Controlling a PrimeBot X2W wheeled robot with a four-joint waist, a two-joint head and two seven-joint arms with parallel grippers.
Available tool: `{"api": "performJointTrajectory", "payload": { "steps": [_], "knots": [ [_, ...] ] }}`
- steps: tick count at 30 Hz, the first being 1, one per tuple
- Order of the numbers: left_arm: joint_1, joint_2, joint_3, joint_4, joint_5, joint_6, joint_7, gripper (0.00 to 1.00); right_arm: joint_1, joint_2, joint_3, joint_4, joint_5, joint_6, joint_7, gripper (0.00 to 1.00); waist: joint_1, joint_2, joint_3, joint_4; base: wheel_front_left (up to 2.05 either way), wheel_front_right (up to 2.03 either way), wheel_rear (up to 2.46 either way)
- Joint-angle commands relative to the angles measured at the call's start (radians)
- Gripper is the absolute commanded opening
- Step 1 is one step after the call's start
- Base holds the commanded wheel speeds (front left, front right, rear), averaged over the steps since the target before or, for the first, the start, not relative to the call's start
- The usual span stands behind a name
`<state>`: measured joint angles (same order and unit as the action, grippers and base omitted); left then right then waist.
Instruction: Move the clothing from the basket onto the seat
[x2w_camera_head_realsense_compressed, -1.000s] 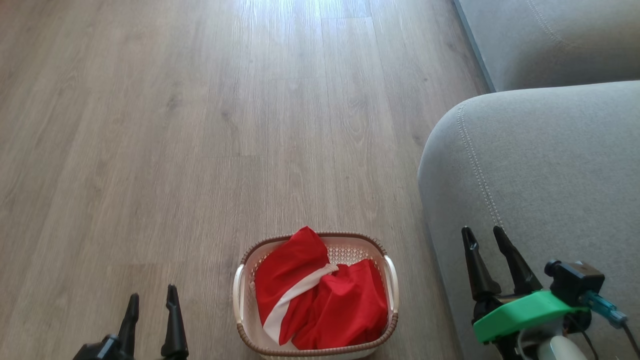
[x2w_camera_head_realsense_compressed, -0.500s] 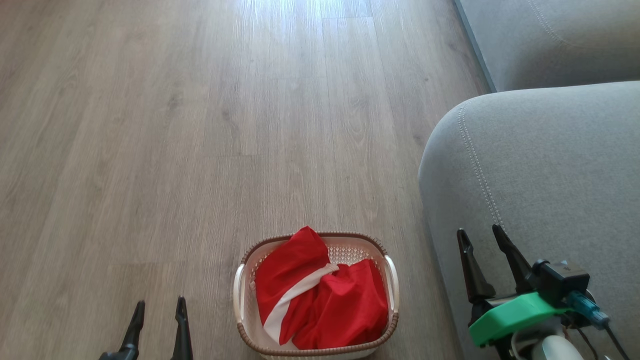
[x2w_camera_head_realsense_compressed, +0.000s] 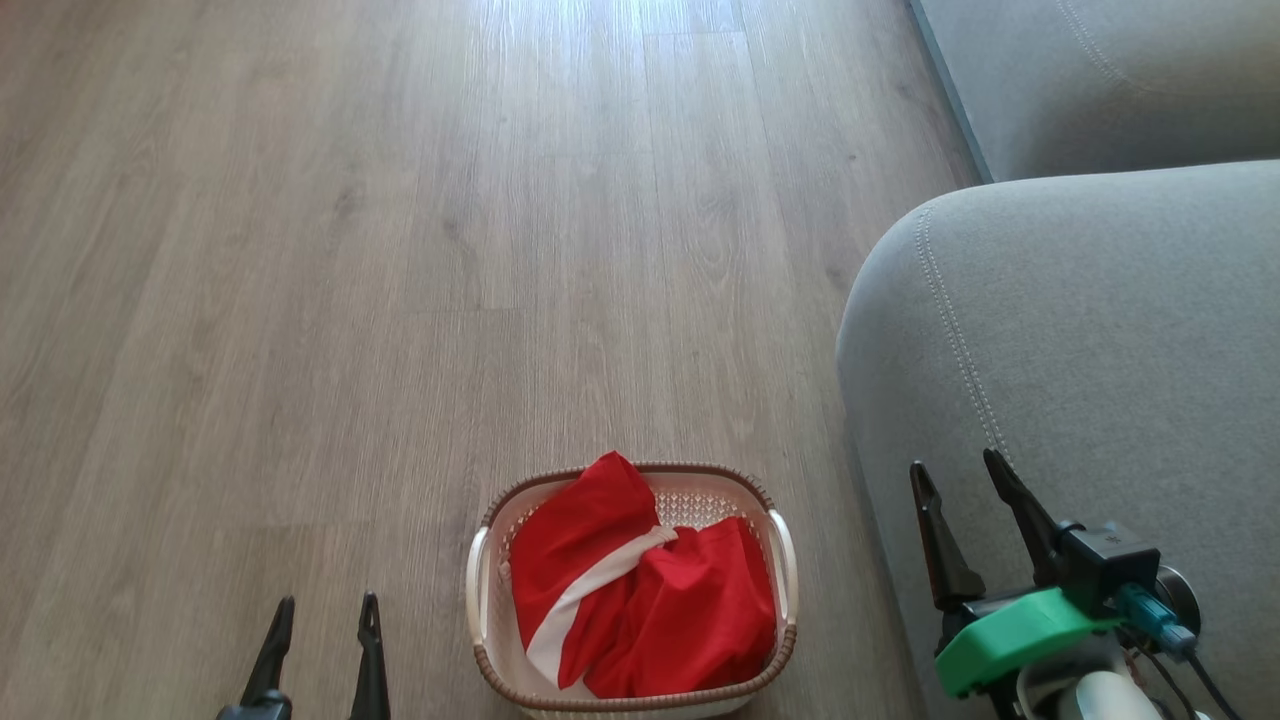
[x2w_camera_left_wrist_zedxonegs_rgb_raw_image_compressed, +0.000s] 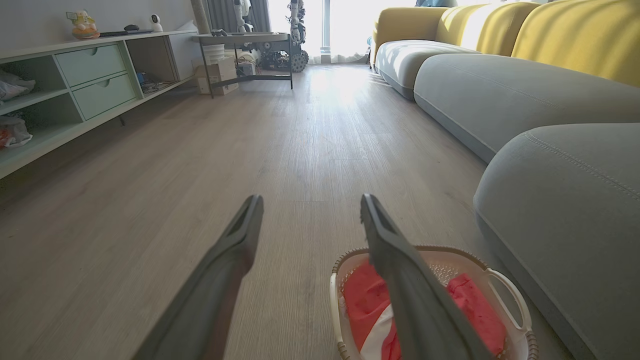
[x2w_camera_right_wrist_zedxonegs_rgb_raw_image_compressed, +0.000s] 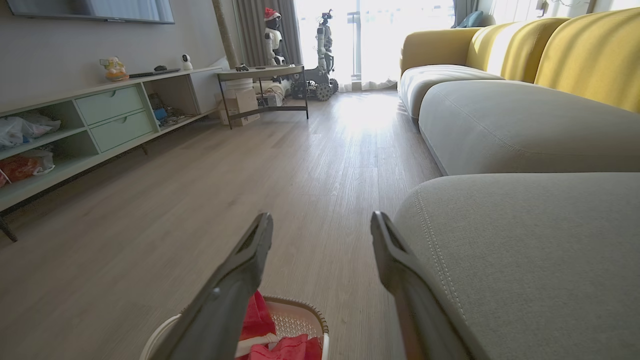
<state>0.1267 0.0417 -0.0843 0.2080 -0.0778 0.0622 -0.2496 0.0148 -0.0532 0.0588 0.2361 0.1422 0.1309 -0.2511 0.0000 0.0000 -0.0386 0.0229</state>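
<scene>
At the lower left of the head view the left jaws stand wide open and hold nothing, their two dark fingers (x2w_camera_head_realsense_compressed: 371, 655) pointing up over the bare wooden floor (x2w_camera_head_realsense_compressed: 400, 250), well apart from the basket (x2w_camera_head_realsense_compressed: 745, 486) to their right. In the left wrist view the basket sits low and just right of those spread fingers, with the right one crossing in front of it. The basket stands on the floor at the bottom centre, cream with a brown rim and a pale handle on each side. The clothing (x2w_camera_head_realsense_compressed: 690, 620) is inside it, a heap of bright red fabric that fills most of the basket, with one fold rising above the far rim and a white band (x2w_camera_head_realsense_compressed: 590, 595) running slantwise across the left part. Just right of the basket, with a narrow strip of floor between them, is the seat (x2w_camera_head_realsense_compressed: 1100, 330), a large grey cushion with a rounded corner and a stitched seam (x2w_camera_head_realsense_compressed: 955, 340) running down its left side; no clothing lies on it. Behind it, at the upper right, is a second grey cushion (x2w_camera_head_realsense_compressed: 1100, 80). At the lower right the right jaws are likewise spread wide and empty, their fingers (x2w_camera_head_realsense_compressed: 935, 540) pointing up across the seat's near left edge, above a green housing (x2w_camera_head_realsense_compressed: 1010, 635).
</scene>
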Motion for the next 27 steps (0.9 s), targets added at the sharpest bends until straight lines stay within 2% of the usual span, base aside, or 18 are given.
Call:
{"api": "performJointTrajectory", "payload": {
  "steps": [1, 27],
  "knots": [
    [-0.014, 0.011, 0.027, -0.031, 0.001, 0.008, -0.012, 1.00, -0.018, 0.003, 0.017, -0.025, -0.005, 0.000, -0.011, 1.00, 0.0000, 0.0000, 0.000, 0.000, 0.00, 0.00, 0.00],
    [-0.020, 0.009, 0.024, -0.032, -0.008, 0.006, -0.012, 1.00, -0.022, 0.003, 0.009, -0.032, -0.006, 0.000, -0.011, 1.00, 0.0000, 0.0000, 0.021, -0.003, 0.00, 0.00, 0.00]
  ]
}}
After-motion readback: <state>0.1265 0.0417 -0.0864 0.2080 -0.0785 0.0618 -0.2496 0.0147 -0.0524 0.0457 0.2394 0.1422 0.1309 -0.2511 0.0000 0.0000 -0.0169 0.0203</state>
